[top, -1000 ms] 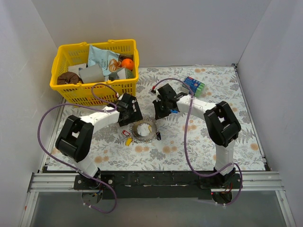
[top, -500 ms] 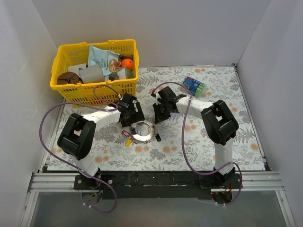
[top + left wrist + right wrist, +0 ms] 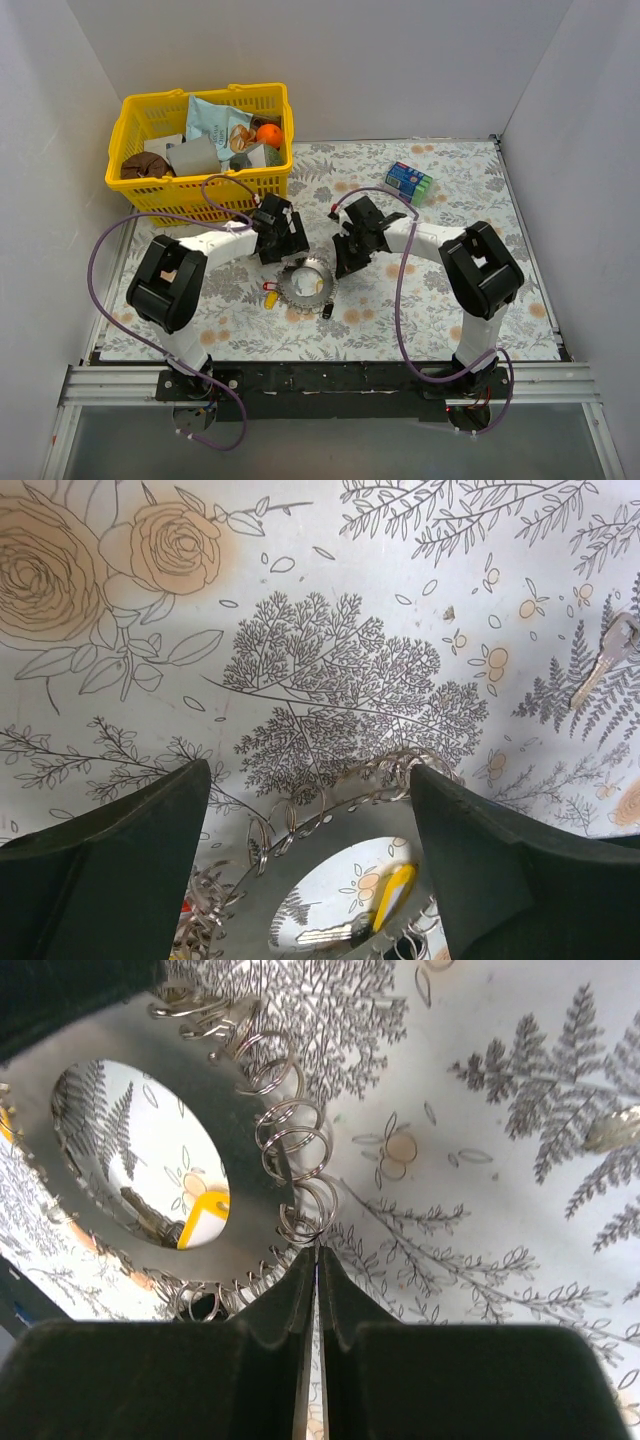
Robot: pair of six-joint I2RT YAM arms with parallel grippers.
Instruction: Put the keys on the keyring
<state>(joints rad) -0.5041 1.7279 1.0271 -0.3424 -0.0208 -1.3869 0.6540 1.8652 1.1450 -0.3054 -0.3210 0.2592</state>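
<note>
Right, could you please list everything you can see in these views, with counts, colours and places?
keyring: one, silvery, mid-mat, between the grippers.
keys: five seen, among them yellow-headed key and red-headed key left of the keyring, dark key on its near side.
basket: one, yellow, far left corner, holding a blue-green packet, an orange ball and other items.
small box: one, blue and green, far side, right of centre.
mat: one, floral, under everything.
left gripper: one, black, open, over the keyring's far-left edge.
right gripper: one, black, shut on a loop at the keyring's edge.
</note>
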